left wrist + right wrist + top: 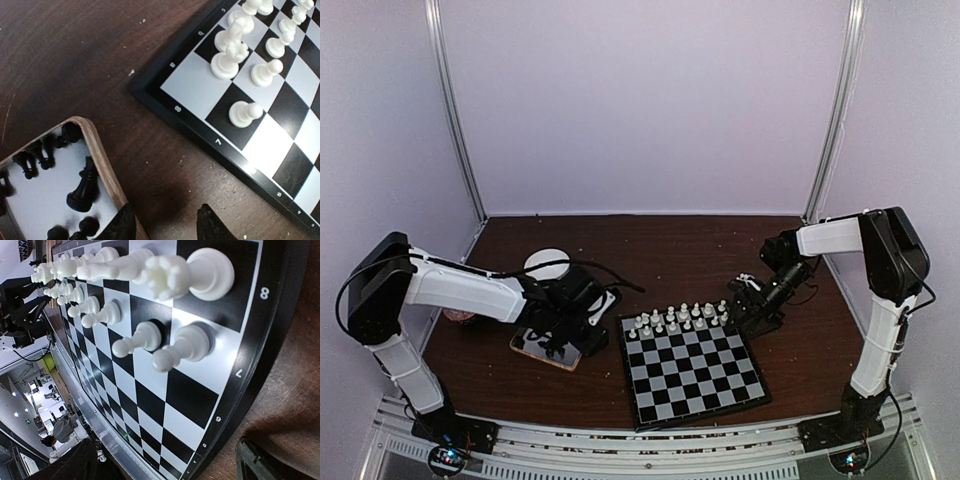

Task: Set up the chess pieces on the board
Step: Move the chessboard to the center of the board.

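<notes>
**A:** Left gripper (167,227), how do its fingers stand?

**B:** Spread, with nothing between them. One fingertip (122,225) hangs over the wooden rim of the tray (100,155).

**A:** And the black pieces (35,157)?

**B:** They're inside that tray, left of the fingers and a little ahead. The tall black piece (82,187) is nearest. Its long axis runs from a base close to the fingers to a head farther ahead. It lies on its side.

**A:** The board (185,85)?

**B:** Ahead and to the right, across a strip of brown table (75,60). The white pieces (227,60) are already on it.

**A:** What's in the way?

**B:** I'd say the rim, since the fingers must pass left over it. Smaller pieces also crowd the tall one.

**A:** Right gripper (165,465)?

**B:** Also spread and empty, at the board's corner with white pieces just ahead. It's well apart from the tray, so the left arm is nearer.
</notes>
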Controlling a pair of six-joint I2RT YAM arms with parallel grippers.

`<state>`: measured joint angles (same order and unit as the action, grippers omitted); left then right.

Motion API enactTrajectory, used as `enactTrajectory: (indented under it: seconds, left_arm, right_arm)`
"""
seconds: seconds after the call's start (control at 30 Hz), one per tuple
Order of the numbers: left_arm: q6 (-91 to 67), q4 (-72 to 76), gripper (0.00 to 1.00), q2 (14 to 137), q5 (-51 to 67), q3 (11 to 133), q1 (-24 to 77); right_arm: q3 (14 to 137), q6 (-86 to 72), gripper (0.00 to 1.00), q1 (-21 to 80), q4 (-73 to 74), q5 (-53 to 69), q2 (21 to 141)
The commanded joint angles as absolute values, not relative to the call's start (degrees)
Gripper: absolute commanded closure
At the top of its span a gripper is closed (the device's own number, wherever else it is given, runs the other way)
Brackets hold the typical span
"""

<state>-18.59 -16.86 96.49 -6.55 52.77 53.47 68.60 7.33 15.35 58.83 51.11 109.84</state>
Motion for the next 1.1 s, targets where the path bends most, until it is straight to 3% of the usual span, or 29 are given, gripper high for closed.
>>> enactTrajectory:
  seconds: [0.0, 0.43, 0.97, 1.07]
  left_arm:
    - [-18.4, -13.0, 0.58, 100.0, -2.8, 54.8, 53.8]
    - [-14.3, -10.6, 0.58, 109.0, -3.3, 64.8, 53.5]
    - [-14.8, -14.5, 0.56, 109.0, -5.6, 68.3, 51.6]
    - [-14.9, -19.1, 0.49, 104.5, -8.1, 67.6, 51.6]
  right_arm:
    - [68.0, 7.9, 0.04, 15.2, 59.0, 50.3, 109.7]
    - [69.9, 7.9, 0.07, 15.1, 59.3, 50.9, 111.6]
    - [74.9, 7.0, 0.08, 13.3, 60.4, 51.3, 114.2]
    - [74.3, 7.6, 0.08, 10.9, 60.8, 49.1, 111.2]
